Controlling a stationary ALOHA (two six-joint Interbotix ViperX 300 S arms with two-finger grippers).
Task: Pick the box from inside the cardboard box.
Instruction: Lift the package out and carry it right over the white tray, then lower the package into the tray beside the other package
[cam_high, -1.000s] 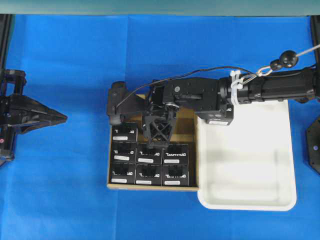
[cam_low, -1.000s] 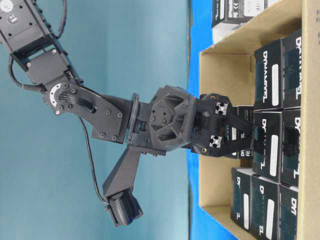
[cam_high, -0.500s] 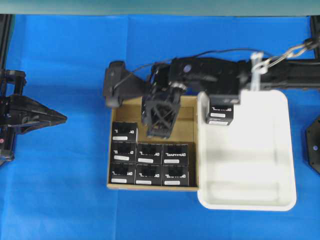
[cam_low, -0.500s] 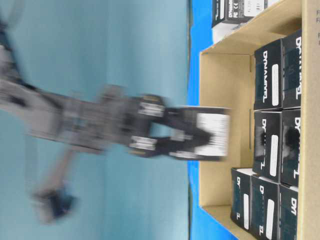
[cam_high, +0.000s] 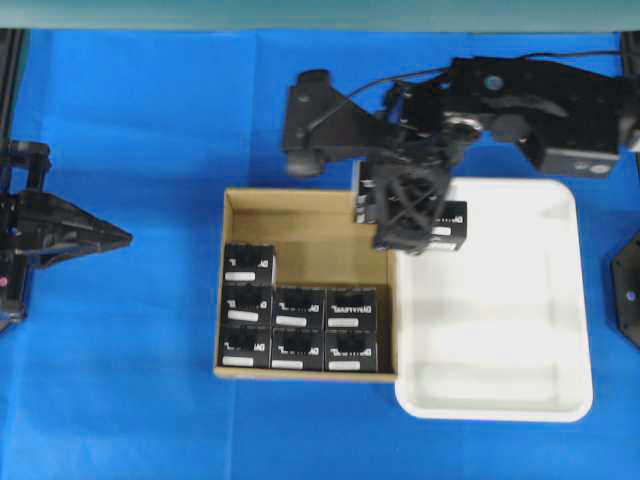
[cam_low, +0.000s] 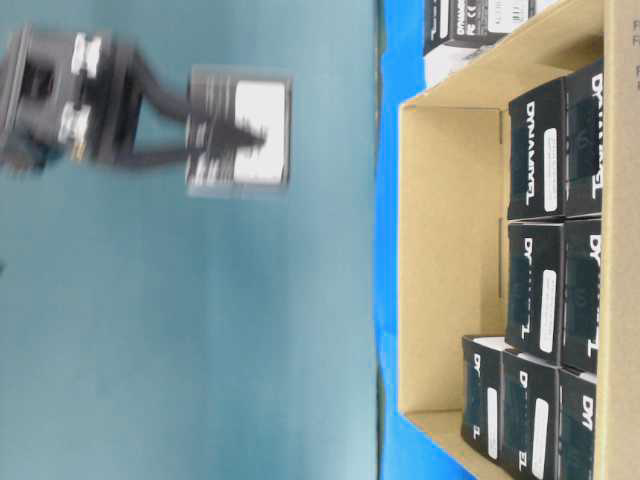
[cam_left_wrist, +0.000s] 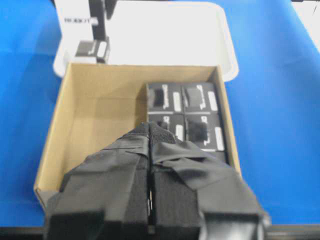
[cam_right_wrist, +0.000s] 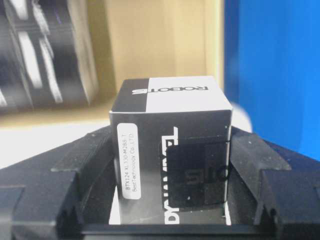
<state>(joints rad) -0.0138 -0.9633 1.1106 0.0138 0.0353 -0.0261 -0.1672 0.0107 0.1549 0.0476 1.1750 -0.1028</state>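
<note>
Already clear of the carton (cam_high: 305, 212), above its far-right corner by the tray (cam_high: 560, 300): box (cam_right_wrist: 172, 150) clamped flat-sided in right gripper (cam_right_wrist: 170, 200), left gripper (cam_left_wrist: 150, 200) shut, empty; likely light, stiff, slick-faced, best pinched across opposite broad faces.

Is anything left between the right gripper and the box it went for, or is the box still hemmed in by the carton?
Nothing visible. The right gripper is shut on the box, which table-level view shows lifted well clear of the cardboard box walls.
</note>
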